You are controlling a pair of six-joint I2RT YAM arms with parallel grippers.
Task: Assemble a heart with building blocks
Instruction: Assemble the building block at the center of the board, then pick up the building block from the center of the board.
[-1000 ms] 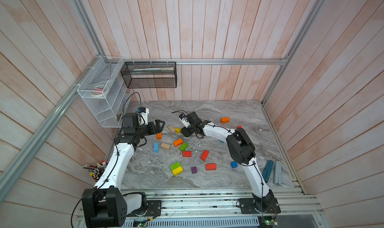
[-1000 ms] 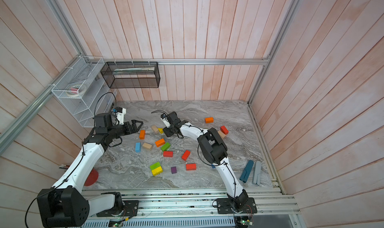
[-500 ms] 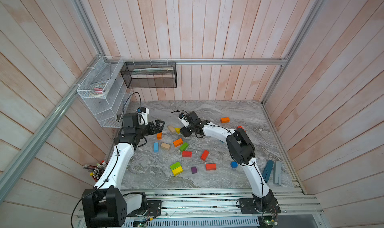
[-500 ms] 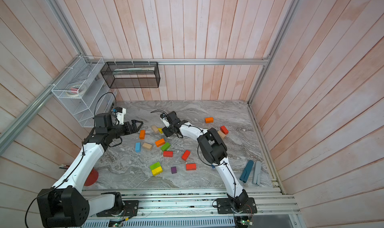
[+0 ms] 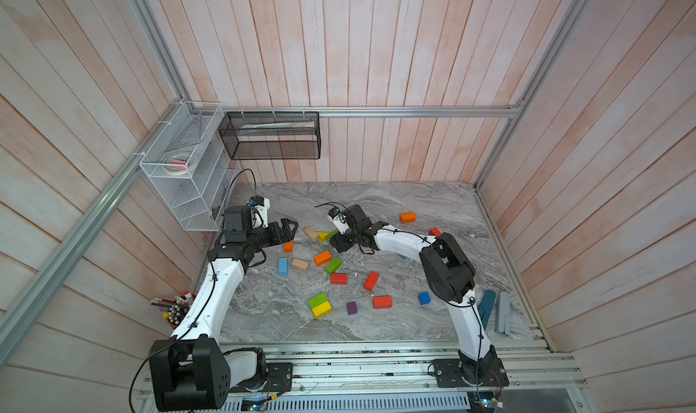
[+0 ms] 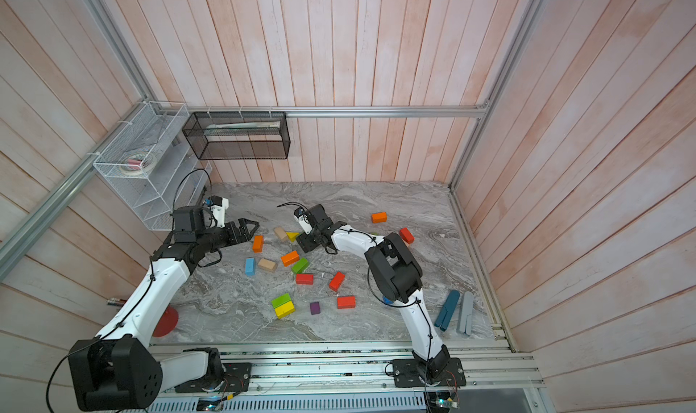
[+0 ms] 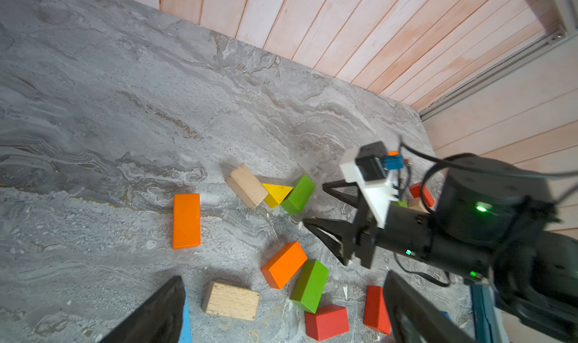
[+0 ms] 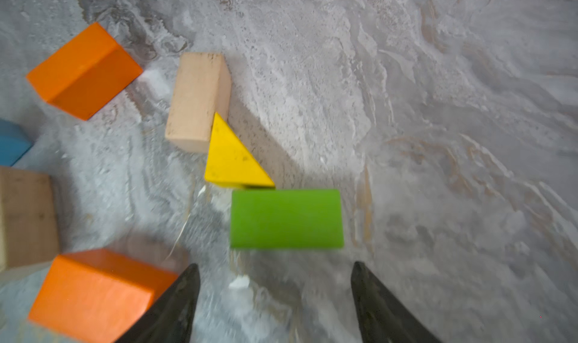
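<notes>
1. Right gripper [image 8: 275, 266]: jaws apart with nothing between them. It sits just short of the green brick [image 8: 286, 218], and no contact is visible.
2. The green brick lies flat on the worktop [image 5: 376, 200], left of centre and toward the back edge. Its long side touches the yellow wedge [image 8: 230, 157], and the wedge's far tip touches the tan brick [image 8: 197, 100]. My read is that this is the start of a heart outline and most of the job is left.
3. Left gripper [image 5: 289, 228]: jaws wide open and empty. It hovers toward the left edge, near a flat orange brick [image 5: 288, 246].
4. The other building blocks [image 5: 371, 280] are loose across the middle and front of the worktop. None of them join that chain.
5. To back off, move straight along the finger line or lift, keeping the jaws wide. That way neither finger drags the green brick off the wedge.
6. To regrip, centre the brick first. The jaws span its long axis and the gap looks wide enough.
7. Risk: small wooden pieces probably slide easily on this smooth stone. One nudge would break both contacts.
8. A second orange brick [image 8: 93, 294] sits right beside one right finger, so avoid any sideways sweep.
9. The arms are close together here. Move one at a time when fetching the next piece.
</notes>
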